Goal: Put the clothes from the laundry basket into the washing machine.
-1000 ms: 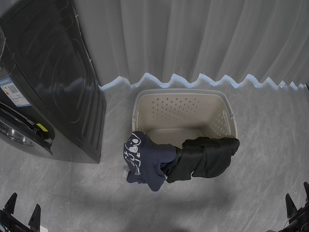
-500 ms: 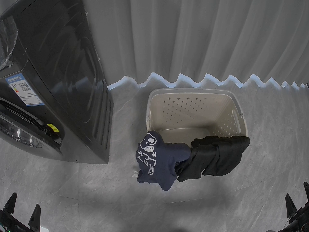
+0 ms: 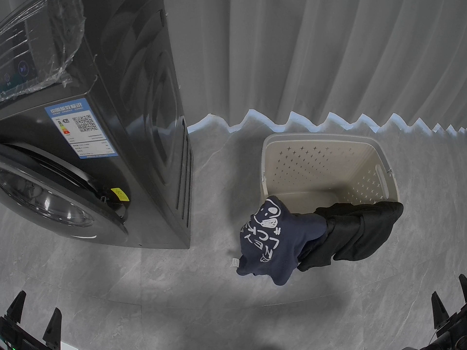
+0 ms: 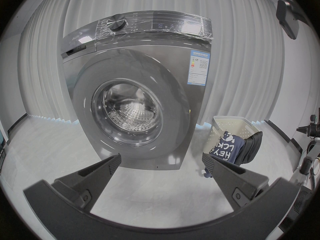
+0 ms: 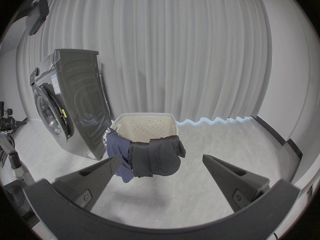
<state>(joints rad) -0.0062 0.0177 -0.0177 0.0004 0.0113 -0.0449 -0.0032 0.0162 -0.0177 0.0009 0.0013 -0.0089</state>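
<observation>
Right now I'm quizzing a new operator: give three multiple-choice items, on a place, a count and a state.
1. Where on the laundry basket is the navy garment? A at its bottom B draped over its near rim C on its far rim
2. How many garments does it bear? A one B two C four
3. The left claw is: A open B shut on cloth C shut, empty
B: it hangs there. B: navy plus the black garment. A: fingers apart, nothing held.
</observation>
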